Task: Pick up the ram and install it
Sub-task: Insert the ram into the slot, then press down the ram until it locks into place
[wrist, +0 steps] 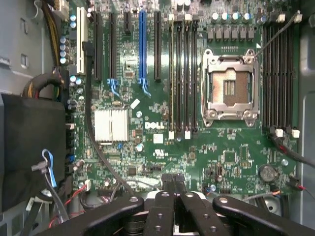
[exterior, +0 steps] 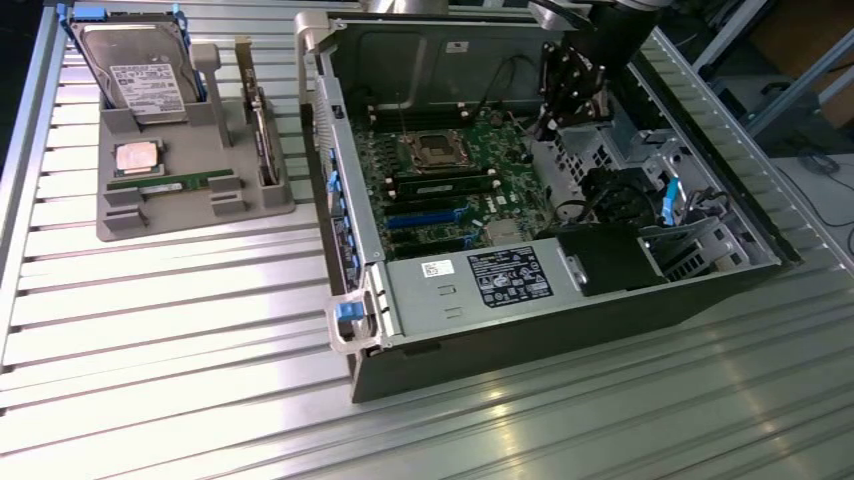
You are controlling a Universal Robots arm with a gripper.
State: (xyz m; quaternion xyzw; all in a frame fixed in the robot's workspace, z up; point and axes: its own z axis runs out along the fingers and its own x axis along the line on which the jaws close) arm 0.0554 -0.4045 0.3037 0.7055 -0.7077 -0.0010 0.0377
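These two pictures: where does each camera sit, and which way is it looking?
Exterior view: raised beside the table, looking down at the open computer case and a grey tray holding the ram; the arm's dark end reaches into the case.
Wrist view: on the arm, looking straight down at the motherboard; the shut gripper shows.
Shared: the motherboard and its empty processor socket.

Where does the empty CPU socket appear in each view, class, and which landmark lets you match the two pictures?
Exterior view: the CPU socket sits on the board inside the open case, beyond the dark memory slots.
Wrist view: the CPU socket lies between two banks of memory slots.
Shared landmark: the blue slot, across the memory slots from the socket.
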